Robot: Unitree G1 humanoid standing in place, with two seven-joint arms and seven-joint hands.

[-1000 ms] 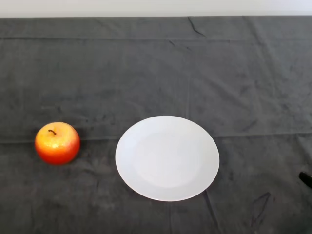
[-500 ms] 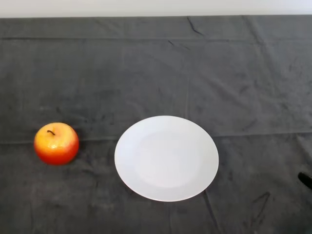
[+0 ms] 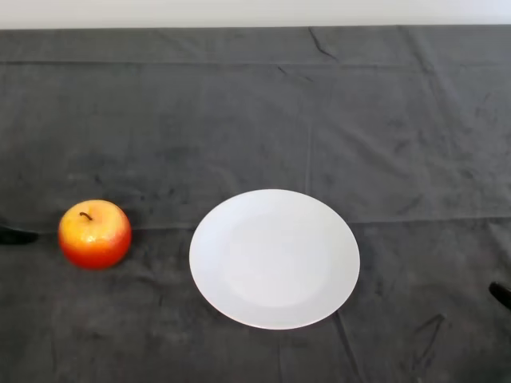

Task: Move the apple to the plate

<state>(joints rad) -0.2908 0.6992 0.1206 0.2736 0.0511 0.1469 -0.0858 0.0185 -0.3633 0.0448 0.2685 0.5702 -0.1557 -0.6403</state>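
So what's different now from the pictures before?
A dark tip of the robot's left hand has just come in at the left edge, level with the apple and not touching it. Too little of it shows to tell how its fingers stand. Nothing has been picked up. The apple sits in the same spot on the dark cloth, and the white plate beside it has nothing on it, same as before.

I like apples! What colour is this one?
The apple is red with orange-yellow on top, seen in the head view.

Black tip of the left hand (image 3: 14,236) at left edge, mostly out of view
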